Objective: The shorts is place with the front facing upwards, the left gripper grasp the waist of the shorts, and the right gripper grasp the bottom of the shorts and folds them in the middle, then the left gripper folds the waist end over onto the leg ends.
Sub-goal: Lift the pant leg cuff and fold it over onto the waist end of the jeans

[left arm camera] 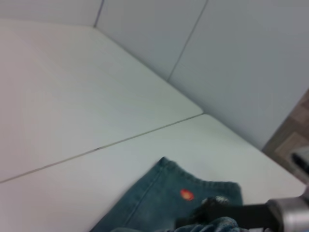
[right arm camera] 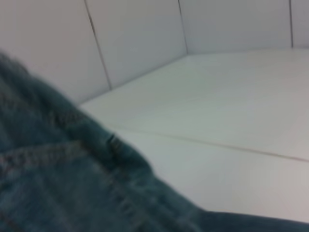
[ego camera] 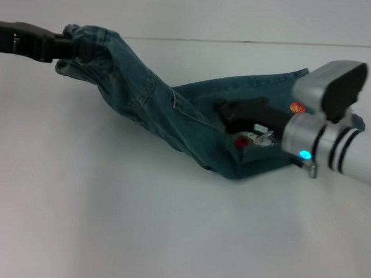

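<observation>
The blue-green denim shorts stretch across the white table from upper left to right. My left gripper, on a plain black arm coming in from the left edge, is shut on the bunched waist and holds it above the table. Toward the leg ends, my right gripper lies on the shorts and looks shut on the denim. An embroidered orange ball shows beside it. The left wrist view shows the shorts, the orange ball and the right gripper. Denim fills the near part of the right wrist view.
The white table extends in front of the shorts. A pale wall stands behind the table's far edge. My right arm's silver wrist hides the shorts' right end.
</observation>
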Available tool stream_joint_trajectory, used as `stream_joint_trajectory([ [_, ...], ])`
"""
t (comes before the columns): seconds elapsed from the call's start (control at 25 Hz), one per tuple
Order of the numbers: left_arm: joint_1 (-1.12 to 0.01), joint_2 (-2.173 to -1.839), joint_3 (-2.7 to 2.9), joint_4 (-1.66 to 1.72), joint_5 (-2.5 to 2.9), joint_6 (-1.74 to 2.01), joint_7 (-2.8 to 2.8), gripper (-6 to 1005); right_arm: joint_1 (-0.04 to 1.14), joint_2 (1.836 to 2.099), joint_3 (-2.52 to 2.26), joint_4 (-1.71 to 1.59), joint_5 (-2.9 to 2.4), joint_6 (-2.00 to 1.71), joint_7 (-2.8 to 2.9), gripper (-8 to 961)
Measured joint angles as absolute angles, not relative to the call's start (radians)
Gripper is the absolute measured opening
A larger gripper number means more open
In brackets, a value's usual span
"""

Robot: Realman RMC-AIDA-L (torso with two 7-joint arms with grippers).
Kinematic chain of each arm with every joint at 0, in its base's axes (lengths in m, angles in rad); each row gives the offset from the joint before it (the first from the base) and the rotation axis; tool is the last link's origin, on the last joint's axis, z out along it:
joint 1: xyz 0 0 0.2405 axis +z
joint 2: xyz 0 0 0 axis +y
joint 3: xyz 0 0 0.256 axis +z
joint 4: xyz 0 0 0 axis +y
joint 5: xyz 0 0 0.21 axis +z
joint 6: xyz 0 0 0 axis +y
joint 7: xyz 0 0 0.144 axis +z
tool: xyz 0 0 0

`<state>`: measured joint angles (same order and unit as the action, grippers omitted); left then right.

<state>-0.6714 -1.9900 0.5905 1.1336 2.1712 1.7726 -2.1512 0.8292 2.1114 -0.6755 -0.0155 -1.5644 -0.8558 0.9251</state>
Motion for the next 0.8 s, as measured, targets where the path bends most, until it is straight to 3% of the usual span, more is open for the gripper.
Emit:
stream_joint_trajectory([
  [0.48, -0.708, -1.985, 0.594, 1.084, 2.147, 1.783, -2.145, 50, 0.961, 2.121, -0.576, 0.256, -1.593, -0.851, 0.682, 2],
  [0.8, -0.711, -1.983, 0.594, 1.083, 2.117, 1.786, -2.144, 50, 0.98, 2.121, -0.246, 0.352, -1.982, -0.747, 0.672, 1],
])
